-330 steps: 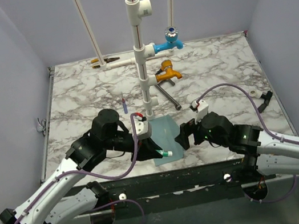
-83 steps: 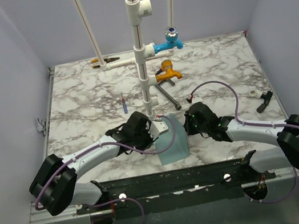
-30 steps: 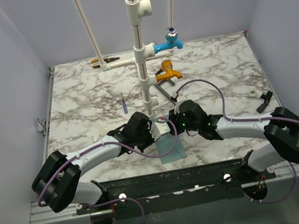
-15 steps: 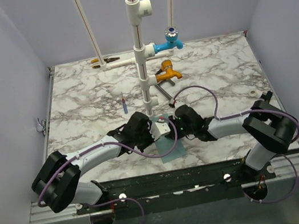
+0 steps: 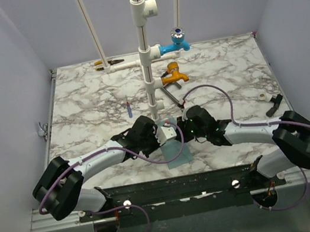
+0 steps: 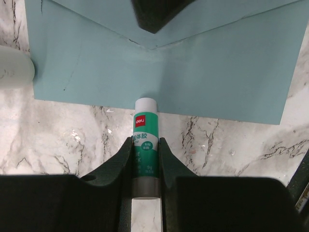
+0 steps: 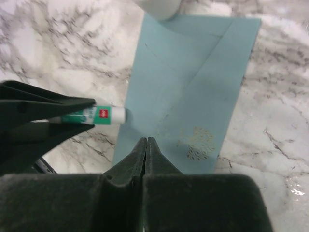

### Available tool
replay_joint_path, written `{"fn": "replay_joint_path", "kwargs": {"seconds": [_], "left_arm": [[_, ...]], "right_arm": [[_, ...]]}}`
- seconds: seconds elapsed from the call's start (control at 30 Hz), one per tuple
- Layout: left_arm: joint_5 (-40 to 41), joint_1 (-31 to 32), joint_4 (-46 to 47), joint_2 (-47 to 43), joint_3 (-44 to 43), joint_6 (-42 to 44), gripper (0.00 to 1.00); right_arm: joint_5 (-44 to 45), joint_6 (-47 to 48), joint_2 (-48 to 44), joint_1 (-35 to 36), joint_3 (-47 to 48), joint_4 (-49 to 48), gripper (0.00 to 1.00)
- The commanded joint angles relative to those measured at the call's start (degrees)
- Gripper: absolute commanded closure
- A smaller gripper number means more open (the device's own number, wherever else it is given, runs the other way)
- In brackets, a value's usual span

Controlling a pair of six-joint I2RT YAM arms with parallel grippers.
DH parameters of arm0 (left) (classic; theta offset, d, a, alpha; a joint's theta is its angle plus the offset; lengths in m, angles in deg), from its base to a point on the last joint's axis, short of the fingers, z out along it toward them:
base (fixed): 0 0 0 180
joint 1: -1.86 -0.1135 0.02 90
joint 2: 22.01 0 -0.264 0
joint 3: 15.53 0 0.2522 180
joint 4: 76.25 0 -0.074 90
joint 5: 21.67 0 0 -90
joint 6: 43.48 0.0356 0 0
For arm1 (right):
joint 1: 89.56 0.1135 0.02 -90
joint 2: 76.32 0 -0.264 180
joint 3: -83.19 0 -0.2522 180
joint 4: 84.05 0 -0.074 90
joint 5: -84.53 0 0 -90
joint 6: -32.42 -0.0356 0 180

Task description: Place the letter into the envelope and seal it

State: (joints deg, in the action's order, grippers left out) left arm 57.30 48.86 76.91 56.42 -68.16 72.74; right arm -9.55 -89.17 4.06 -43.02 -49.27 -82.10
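Note:
The teal-blue envelope lies flat on the marble near the front edge, its pointed flap folded down. My left gripper is shut on a green-and-white glue stick. The stick's white end reaches the envelope's edge. My right gripper is shut with nothing between its jaws. Its tip rests over the flap's point; the left wrist view shows it as a dark wedge. The letter does not show in any view.
A small white rounded object lies by one envelope corner. Behind stands a white pipe post with a blue valve and an orange valve. A black part lies at the right, a small blue pen at the left.
The right gripper came down over the envelope and closed. The left gripper has come down with the glue stick. Further back, the envelope looked larger than now.

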Motion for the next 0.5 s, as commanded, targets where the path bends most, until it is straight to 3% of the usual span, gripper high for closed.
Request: {"fn": "replay_joint_path", "kwargs": {"seconds": [0.0,0.2,0.47], "left_arm": [[0.0,0.2,0.5,-1.1,0.1,0.7,1.0],[0.2,0.3,0.6,-1.2,0.3,0.7,1.0],[0.0,0.2,0.7,-1.1,-0.1,1.1,1.0]], "right_arm": [[-3.7,-1.4,6.1,0.3,-3.3,-2.4,0.99],[-1.6,-2.2,10.4,0.3,-5.5,-2.0,0.99],[-0.4,1.0,10.2,0.3,1.1,2.2,1.0]]}}
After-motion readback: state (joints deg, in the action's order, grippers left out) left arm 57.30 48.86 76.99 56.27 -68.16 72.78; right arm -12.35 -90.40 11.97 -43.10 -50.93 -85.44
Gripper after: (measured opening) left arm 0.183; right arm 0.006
